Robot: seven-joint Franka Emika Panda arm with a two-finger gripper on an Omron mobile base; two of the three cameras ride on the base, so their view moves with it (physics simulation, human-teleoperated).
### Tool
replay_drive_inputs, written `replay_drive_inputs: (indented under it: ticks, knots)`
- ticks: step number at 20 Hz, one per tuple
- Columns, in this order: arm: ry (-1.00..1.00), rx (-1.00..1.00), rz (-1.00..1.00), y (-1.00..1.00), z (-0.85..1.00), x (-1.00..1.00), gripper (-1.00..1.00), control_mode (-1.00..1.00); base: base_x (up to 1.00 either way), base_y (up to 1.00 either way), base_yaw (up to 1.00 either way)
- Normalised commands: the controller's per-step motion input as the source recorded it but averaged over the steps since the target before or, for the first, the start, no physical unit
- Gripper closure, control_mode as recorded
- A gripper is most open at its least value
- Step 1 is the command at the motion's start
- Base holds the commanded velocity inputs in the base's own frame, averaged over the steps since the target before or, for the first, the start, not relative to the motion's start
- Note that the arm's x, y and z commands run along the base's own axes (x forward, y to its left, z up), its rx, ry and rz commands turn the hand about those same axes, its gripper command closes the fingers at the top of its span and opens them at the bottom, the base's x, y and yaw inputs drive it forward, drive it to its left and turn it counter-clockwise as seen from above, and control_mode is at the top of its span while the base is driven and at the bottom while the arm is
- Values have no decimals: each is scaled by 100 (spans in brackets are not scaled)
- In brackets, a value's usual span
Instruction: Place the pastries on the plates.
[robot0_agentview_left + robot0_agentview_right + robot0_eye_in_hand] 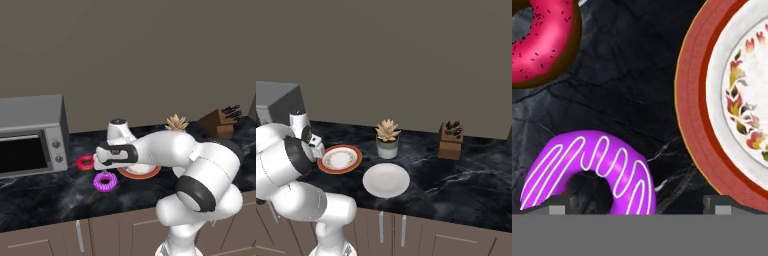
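Pastries both lie on dark marble counter (45,190), not yet plated. Purple donut (589,172) with white stripes sits nearest camera, just beside orange-rimmed plate (694,100), apart from it. Red-pink donut (539,40) lies farther off, near toaster oven (30,135). Gripper (637,202) hovers low above purple donut, jaws spread wide, nothing held; likely lining up to grasp it. Plain white plate (386,180) waits bare beyond, near potted plant (387,138).
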Motion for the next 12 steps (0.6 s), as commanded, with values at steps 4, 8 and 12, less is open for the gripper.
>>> replay_drive_inputs:
  ticks: [4,8,12]
  knots:
    - [0,0,0,5,-9,0,-100,-100,0,0,0]
    - [0,0,0,21,-22,-1,-100,-100,0,0,0]
    - [0,0,0,8,-25,0,-100,-100,0,0,0]
